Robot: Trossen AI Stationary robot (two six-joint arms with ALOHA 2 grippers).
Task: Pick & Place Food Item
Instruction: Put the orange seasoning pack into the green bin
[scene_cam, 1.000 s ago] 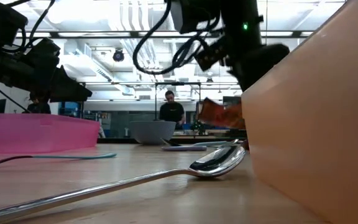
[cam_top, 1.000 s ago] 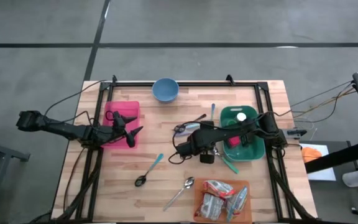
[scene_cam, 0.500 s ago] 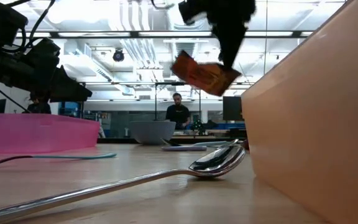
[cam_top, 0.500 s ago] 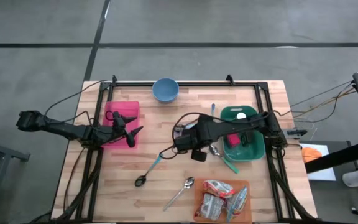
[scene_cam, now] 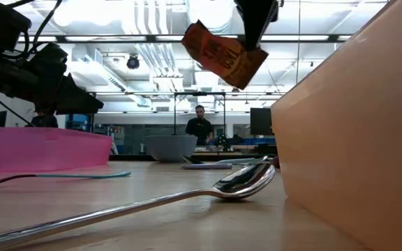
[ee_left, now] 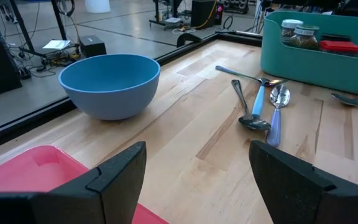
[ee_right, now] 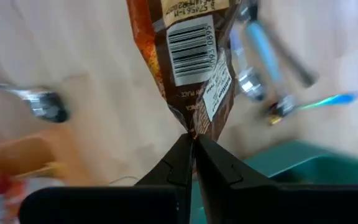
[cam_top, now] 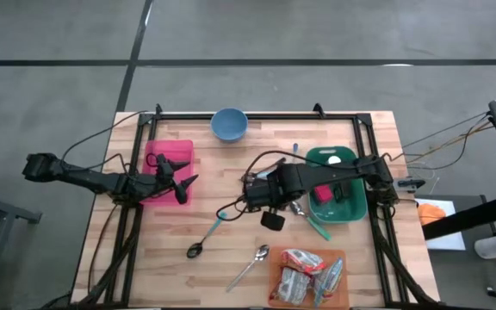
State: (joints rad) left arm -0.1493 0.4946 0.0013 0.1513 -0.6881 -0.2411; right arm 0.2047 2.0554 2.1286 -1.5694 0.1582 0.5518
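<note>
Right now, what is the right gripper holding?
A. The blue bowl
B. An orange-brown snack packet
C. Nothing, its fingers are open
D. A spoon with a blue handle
B. In the right wrist view the right gripper is shut on the edge of the snack packet, which hangs above the table in the low view.

A grey floor (cam_top: 334, 34) crossed by dark seams surrounded the worktop (cam_top: 231, 164), while ceiling lights (scene_cam: 152, 42) shone over a person (scene_cam: 199, 125) standing far behind.

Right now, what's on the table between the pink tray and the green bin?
In the high view, between pink tray and green bin: the right arm's fingers holding a snack packet.
</note>
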